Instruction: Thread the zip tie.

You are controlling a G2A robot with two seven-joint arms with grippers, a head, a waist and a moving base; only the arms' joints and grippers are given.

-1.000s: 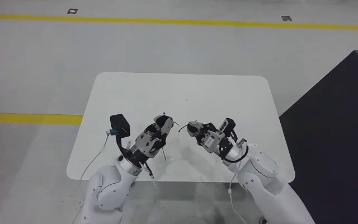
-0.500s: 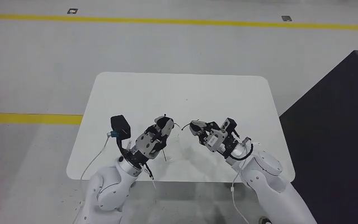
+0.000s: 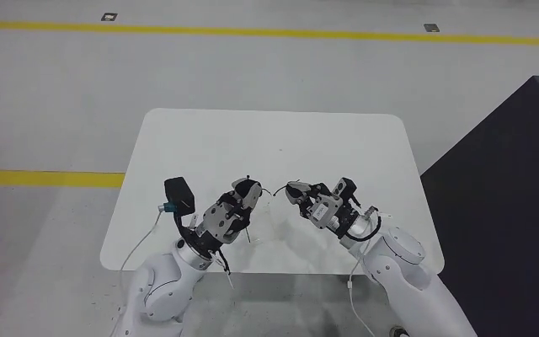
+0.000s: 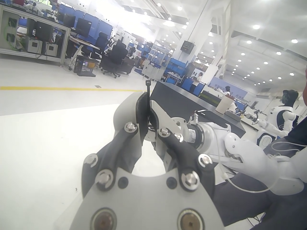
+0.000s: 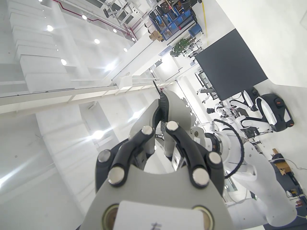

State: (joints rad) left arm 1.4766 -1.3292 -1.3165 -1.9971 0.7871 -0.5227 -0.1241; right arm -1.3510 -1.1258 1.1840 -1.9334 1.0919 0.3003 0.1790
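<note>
White arms, black-fingered hands

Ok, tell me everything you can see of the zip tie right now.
The zip tie is a thin black plastic strap. The left claw is shut on it, its small square head poking out past the fingertips. The right claw is shut on a pointed black tail end. From above, the two ends face each other over the table, close together; whether they touch, or belong to one strap, I cannot tell.
</note>
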